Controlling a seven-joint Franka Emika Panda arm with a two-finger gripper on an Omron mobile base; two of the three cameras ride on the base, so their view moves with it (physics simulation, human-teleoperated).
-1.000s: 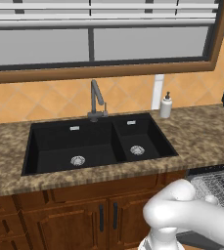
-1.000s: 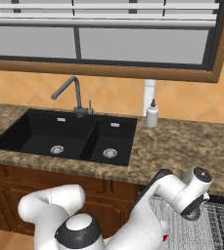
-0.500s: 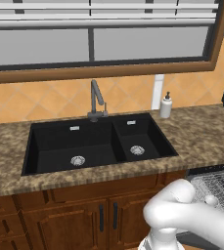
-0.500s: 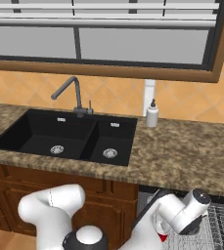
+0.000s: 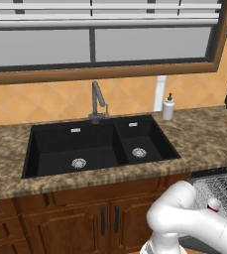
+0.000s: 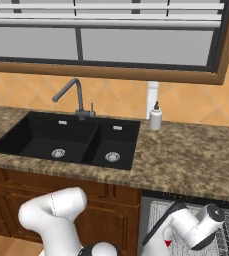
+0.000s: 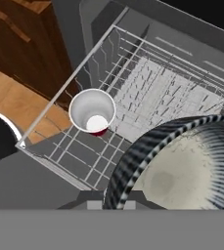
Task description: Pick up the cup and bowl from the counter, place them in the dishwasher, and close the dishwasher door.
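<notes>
A speckled brown-and-tan granite counter (image 5: pixel 209 139) runs around a black double sink (image 5: pixel 97 146), and below its right end stands the open grey dishwasher (image 6: pixel 151 212) with its grey wire rack (image 7: pixel 147 93) pulled out. The white robot arm reaches down over that rack, its gripper (image 6: pixel 168 240) low above the wire. In the hand view the round grey-blue bowl (image 7: pixel 182 166), ribbed outside and pale inside, sits right against the gripper's base with its rim at the finger tips, so the fingers appear drawn together on that rim. The bowl hangs over the rack's middle. The tiny red cup with a white inside (image 7: pixel 92 111) stands upright in the rack near its front corner, just beside the bowl's edge but apart from it. The likely next move is to lower the bowl straight down, keeping it away from the cup's side.
</notes>
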